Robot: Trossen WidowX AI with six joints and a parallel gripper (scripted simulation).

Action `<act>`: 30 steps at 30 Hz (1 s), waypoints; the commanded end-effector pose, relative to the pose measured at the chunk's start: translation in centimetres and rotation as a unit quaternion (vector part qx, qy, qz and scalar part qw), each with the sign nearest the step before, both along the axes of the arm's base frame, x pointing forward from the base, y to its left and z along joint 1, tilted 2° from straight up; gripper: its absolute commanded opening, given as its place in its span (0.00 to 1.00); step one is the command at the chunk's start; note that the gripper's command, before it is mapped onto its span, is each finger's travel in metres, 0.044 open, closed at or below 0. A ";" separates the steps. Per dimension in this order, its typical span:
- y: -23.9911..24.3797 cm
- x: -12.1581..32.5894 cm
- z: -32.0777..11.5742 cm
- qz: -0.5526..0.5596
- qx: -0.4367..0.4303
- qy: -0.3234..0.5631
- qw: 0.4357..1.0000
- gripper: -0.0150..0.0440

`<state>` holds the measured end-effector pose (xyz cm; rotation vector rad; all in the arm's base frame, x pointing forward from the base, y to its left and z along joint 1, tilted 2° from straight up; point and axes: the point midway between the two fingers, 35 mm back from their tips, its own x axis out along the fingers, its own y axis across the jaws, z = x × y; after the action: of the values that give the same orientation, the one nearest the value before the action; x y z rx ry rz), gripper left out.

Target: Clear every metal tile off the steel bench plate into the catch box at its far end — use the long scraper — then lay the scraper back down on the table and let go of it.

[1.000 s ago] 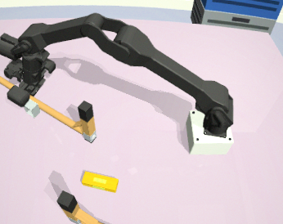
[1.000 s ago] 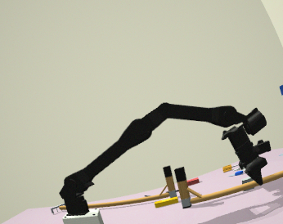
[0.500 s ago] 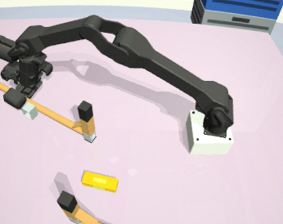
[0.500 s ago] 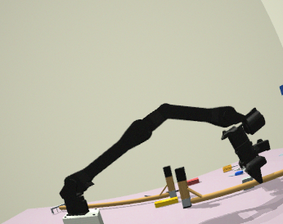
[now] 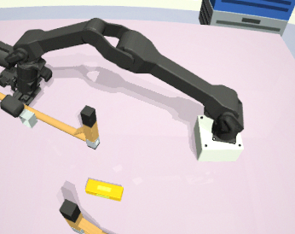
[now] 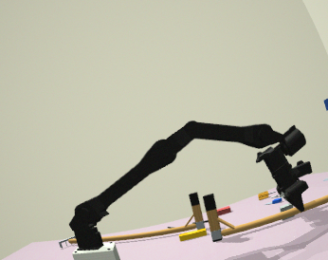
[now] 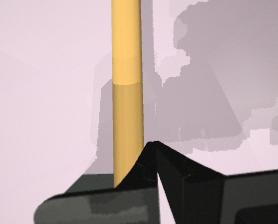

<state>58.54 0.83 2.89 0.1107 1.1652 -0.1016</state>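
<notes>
My gripper is shut and empty, its tips together low over one long wooden-handled tool. The shaft runs beside and partly behind the fingers in the wrist view, not between them. At its near end stands an upright black-capped grip. A second long wooden-handled tool lies the other way, with a similar grip and a metal head at the far left in the exterior view. I cannot tell which one is the scraper. The bench plate, tiles and catch box cannot be made out.
A yellow block lies near the two grips. A pale grey block lies beside the shaft near my gripper. A red block, an orange item and a blue item lie beyond. A blue crate stands behind.
</notes>
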 end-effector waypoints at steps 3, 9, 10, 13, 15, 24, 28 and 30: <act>1.2 0.2 -0.5 0.005 0.003 0.000 1.000 0.25; 0.4 0.1 1.0 0.001 0.001 -0.007 1.000 0.25; 0.4 0.0 1.3 0.001 0.001 -0.009 1.000 0.25; 0.4 -0.1 2.5 0.001 0.001 -0.014 1.000 0.25; 0.4 -0.1 3.2 0.001 0.001 -0.017 1.000 0.25; 0.4 -0.6 6.6 0.002 0.001 -0.034 0.999 0.25; 0.3 -0.9 8.1 0.002 0.001 -0.041 0.999 0.25; 0.3 -1.0 8.8 0.002 0.001 -0.044 0.999 0.25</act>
<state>57.71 1.18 10.58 0.1161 1.0883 -0.0945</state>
